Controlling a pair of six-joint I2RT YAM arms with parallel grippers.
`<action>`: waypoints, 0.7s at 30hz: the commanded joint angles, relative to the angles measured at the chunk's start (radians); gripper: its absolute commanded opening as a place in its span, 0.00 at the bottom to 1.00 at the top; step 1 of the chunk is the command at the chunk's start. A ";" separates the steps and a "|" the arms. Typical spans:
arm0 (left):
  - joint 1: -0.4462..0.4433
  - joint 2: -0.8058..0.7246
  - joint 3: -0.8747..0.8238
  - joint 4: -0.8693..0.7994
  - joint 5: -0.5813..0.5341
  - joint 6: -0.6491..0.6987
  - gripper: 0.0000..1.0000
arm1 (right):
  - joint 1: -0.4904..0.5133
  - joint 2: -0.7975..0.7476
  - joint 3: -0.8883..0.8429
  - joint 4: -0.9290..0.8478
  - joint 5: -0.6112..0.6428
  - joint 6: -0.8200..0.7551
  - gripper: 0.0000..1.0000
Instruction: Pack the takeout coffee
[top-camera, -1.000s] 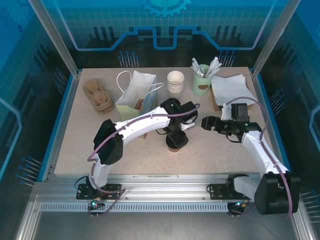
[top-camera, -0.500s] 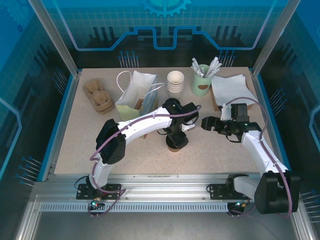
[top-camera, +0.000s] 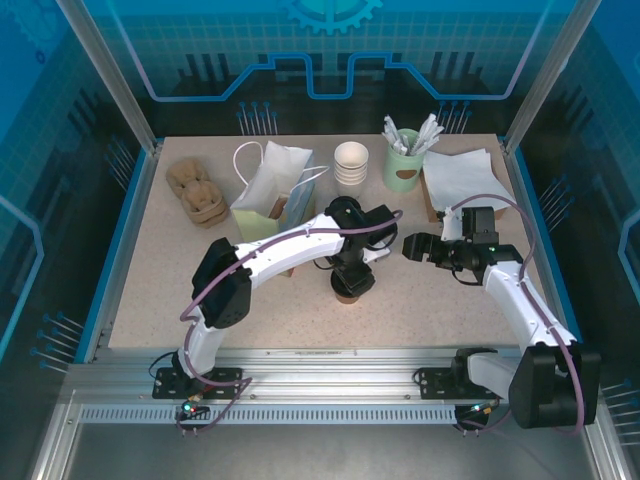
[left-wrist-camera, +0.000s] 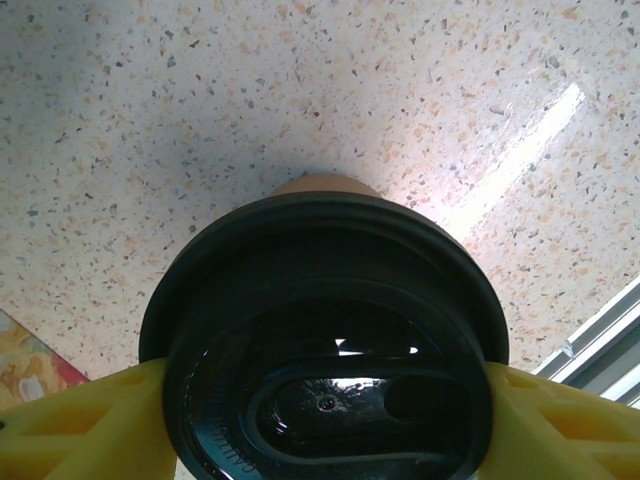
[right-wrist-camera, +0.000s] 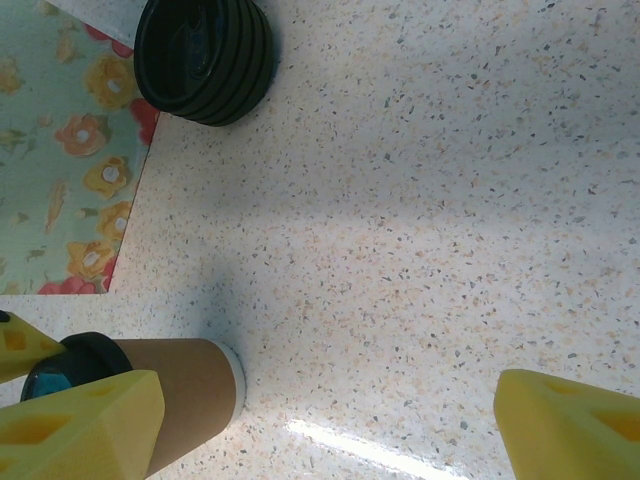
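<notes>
Coffee (left-wrist-camera: 325, 340) standing upright mid-table (top-camera: 170, 290), in front of the bag (top-camera: 268, 185). Left claw (top-camera: 350, 276) is clamped across its lid from above, apparently for a lift. Right claw (right-wrist-camera: 325, 425) hangs apart alongside, leaving the grasp room.

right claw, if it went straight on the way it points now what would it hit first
Probably the bare tabletop, which lies between the open fingers of the right claw. The takeout coffee stands off that line beside one finger, though depth is unclear.
</notes>
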 joint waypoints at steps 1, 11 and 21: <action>-0.008 -0.129 0.005 -0.059 0.000 0.020 0.61 | 0.019 -0.057 0.044 -0.034 -0.013 -0.002 0.87; 0.033 -0.459 0.189 -0.077 0.022 0.037 0.55 | 0.120 -0.076 0.244 -0.069 0.075 0.014 0.87; 0.315 -0.597 0.330 -0.082 -0.040 -0.047 0.50 | 0.296 0.021 0.383 -0.083 0.143 -0.014 0.87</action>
